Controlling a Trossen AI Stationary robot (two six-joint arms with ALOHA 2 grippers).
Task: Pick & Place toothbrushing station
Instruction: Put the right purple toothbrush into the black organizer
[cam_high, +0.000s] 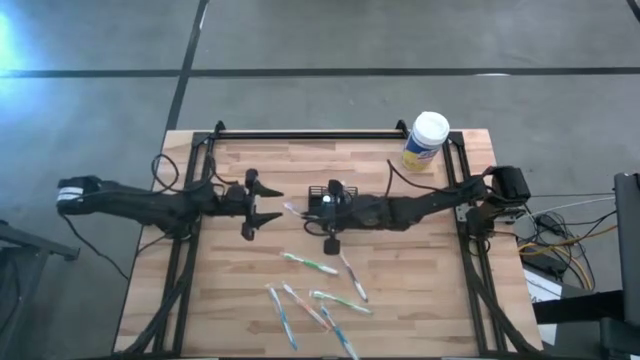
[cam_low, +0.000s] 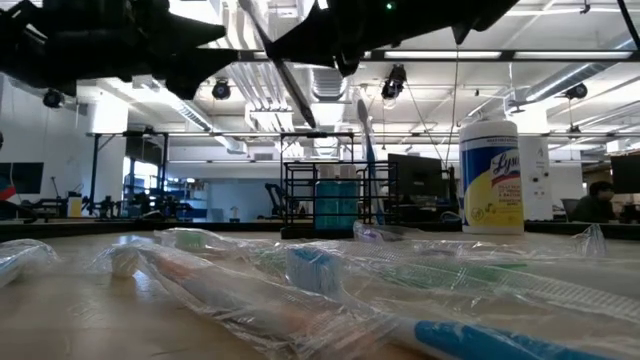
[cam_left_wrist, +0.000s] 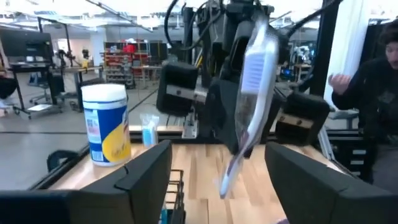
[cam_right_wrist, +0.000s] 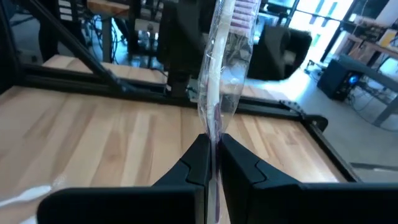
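Beyond the counter (cam_high: 250, 300) stretches an open workshop. At its middle, the right gripper (cam_right_wrist: 212, 163) has its jaws clamped on a wrapped toothbrush (cam_right_wrist: 219, 81); the left gripper (cam_high: 262, 204), jaws spread and empty, faces it. With one slick-film grip, the brush could slip. The station (cam_low: 335, 200) sits mostly hidden beneath the right arm.

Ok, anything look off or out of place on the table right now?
Several wrapped toothbrushes lie scattered loose across the near table, not in the black mesh holder. The right gripper pinches one wrapped toothbrush; the left gripper is open beside it.
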